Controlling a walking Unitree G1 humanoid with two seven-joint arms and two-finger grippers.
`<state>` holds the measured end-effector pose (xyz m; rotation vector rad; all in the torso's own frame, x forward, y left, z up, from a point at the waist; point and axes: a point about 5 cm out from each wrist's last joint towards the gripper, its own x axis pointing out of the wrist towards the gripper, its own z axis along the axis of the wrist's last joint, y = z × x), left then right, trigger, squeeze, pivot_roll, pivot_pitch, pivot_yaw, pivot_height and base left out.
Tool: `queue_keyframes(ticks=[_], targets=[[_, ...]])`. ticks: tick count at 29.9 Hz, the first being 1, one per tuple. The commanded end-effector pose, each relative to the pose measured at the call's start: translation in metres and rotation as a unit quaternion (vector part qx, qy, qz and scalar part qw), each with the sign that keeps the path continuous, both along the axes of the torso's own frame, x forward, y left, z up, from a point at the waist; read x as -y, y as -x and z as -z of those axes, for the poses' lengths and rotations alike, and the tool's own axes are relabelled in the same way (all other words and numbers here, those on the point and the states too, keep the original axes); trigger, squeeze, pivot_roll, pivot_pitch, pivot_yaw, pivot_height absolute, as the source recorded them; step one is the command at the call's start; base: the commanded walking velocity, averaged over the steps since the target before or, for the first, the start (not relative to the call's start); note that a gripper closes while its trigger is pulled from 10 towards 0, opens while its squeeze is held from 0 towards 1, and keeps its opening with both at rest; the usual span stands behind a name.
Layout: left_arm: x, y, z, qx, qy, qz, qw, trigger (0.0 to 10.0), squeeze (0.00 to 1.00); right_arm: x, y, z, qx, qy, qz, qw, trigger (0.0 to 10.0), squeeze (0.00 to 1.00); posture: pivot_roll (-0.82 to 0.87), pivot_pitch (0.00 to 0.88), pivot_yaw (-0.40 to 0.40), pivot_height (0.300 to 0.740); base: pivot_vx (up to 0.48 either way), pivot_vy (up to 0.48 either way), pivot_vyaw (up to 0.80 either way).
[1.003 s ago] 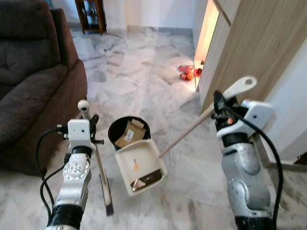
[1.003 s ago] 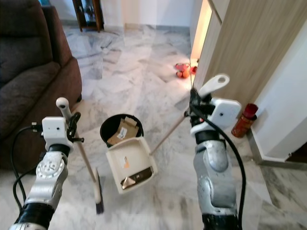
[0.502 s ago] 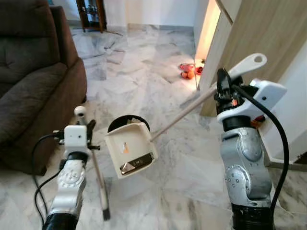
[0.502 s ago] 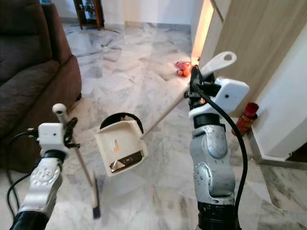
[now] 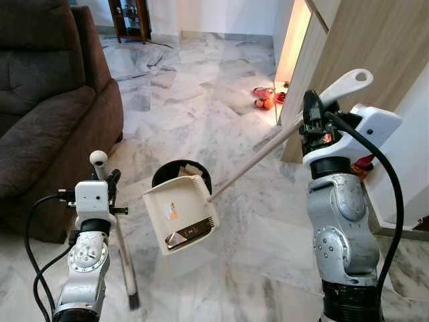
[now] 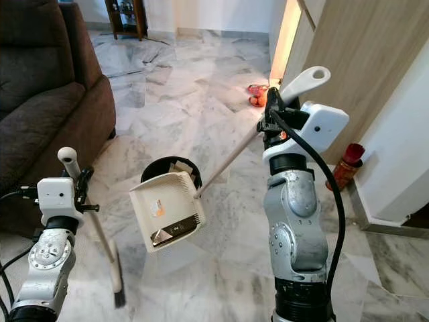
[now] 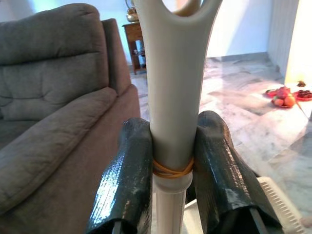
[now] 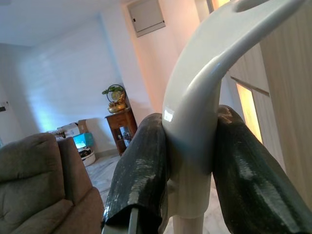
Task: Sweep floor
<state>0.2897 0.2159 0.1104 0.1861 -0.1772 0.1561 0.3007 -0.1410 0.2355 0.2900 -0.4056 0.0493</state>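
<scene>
Right jaws: the right gripper (image 8: 187, 195) was clenched on the white grip of the dustpan handle (image 5: 251, 161), a finger on each side.
Left jaws: the left gripper (image 7: 173, 175) was clamped on the broom handle (image 7: 174, 87), just above an orange rubber band (image 7: 171, 169).
Dustpan (image 5: 179, 213): lifted clear of the floor (image 5: 201, 87), tilted, its far edge over the rim of the black bin (image 5: 167, 176); debris lay in the pan.
Broom (image 5: 126, 268): near-upright, bristles at the floor beside the sofa (image 5: 47, 114).
Step in hand: judged to be emptying the pan into the bin.
Next move: steeper tilt toward the bin mouth, keeping the pan's edge inside the rim so the debris does not spill onto the floor.
</scene>
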Motion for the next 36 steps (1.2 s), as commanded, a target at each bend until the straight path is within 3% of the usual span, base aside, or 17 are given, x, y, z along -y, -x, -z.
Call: queue_keyframes(ticks=[1, 28, 36], targets=[[0.0033, -0.0047, -0.0165, 0.03, -0.015, 0.005, 0.999, 10.0, 0.01, -0.0023, 0.0038, -0.0197, 0.042, -0.009, -0.005, 0.999, 10.0, 0.0, 0.0, 0.07, -0.009, 0.74, 0.311, 0.0, 0.0], [0.0026, -0.0056, -0.0181, 0.032, -0.014, 0.004, 0.999, 10.0, 0.02, -0.0068, 0.0027, -0.0219, 0.046, -0.007, -0.016, 0.999, 10.0, 0.0, 0.0, 0.062, -0.013, 0.74, 0.317, 0.0, 0.0], [0.0034, -0.006, -0.0183, 0.033, -0.013, 0.004, 0.999, 10.0, 0.02, -0.0087, 0.0031, -0.0242, 0.052, -0.002, -0.022, 0.998, 10.0, 0.0, 0.0, 0.057, -0.014, 0.74, 0.317, 0.0, 0.4]])
